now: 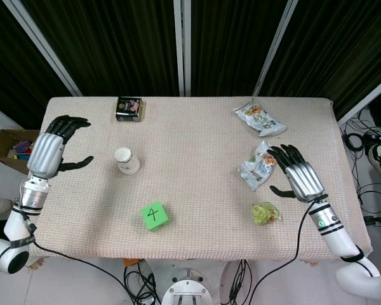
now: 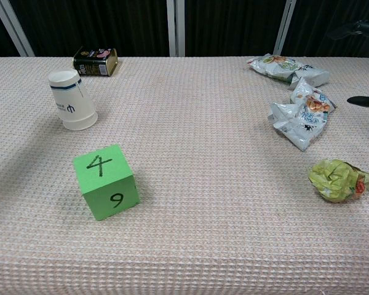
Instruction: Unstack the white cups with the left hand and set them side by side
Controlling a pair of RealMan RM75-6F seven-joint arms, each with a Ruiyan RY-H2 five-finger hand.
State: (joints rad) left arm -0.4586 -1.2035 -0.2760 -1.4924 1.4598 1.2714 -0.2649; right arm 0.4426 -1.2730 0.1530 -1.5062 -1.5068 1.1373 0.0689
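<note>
The white cups (image 1: 127,161) stand stacked upside down, mouth on the cloth, left of the table's middle; the chest view shows the stack (image 2: 72,99) with a blue band near its top. My left hand (image 1: 56,145) hovers at the table's left edge, fingers spread, holding nothing, a hand's width left of the cups. My right hand (image 1: 298,173) is open over the right side, beside a snack bag. In the chest view only dark fingertips (image 2: 364,100) of the right hand show at the right edge.
A green numbered cube (image 1: 154,215) sits in front of the cups. A dark box (image 1: 129,108) lies behind them. Two snack bags (image 1: 259,119) (image 1: 258,166) and a crumpled green wrapper (image 1: 265,213) lie on the right side.
</note>
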